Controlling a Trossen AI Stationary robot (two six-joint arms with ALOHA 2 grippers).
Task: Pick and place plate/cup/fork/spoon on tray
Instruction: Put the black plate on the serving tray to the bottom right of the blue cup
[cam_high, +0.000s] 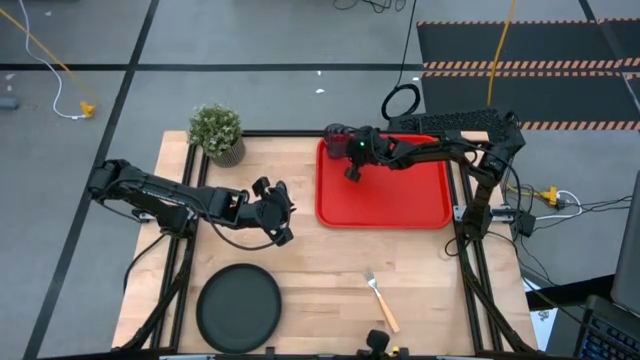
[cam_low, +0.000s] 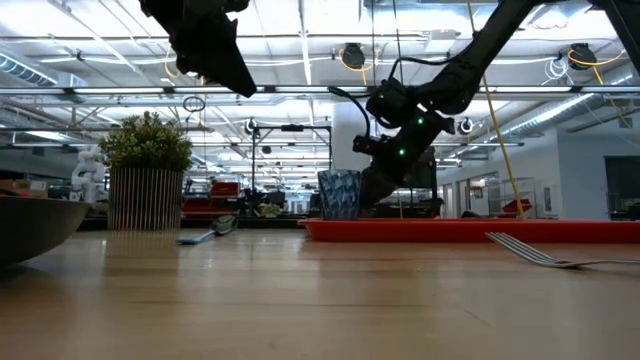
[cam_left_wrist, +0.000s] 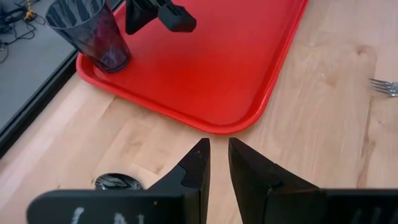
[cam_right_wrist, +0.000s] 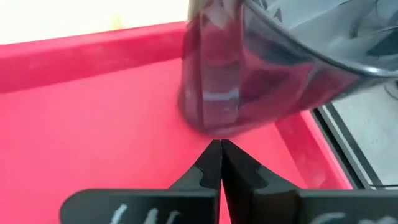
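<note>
The red tray (cam_high: 400, 205) lies at the table's far right. The dark cup (cam_high: 335, 133) stands upright on its base in the tray's far left corner. My right gripper (cam_right_wrist: 221, 146) is shut, low over the tray, with its tips at the foot of the cup (cam_right_wrist: 230, 81). My left gripper (cam_left_wrist: 219, 144) is raised above the table left of the tray, with a narrow gap between its fingers, and is empty. The spoon (cam_low: 205, 236) lies on the table below it; only its bowl (cam_left_wrist: 118, 182) shows in the left wrist view. The black plate (cam_high: 238, 305) and the fork (cam_high: 381, 300) lie near the front edge. My right gripper's shut fingertips (cam_right_wrist: 214, 155) stand level at the bottom of the cup's wall (cam_right_wrist: 217, 127), coming from the tray's middle. I cannot tell whether they touch it. The cup stands upright on the tray.
A potted green plant (cam_high: 217, 132) stands at the far edge, left of the tray. Most of the tray's floor (cam_left_wrist: 217, 62) is bare. Bare wood lies between the tray, the plate and the fork (cam_low: 545, 252).
</note>
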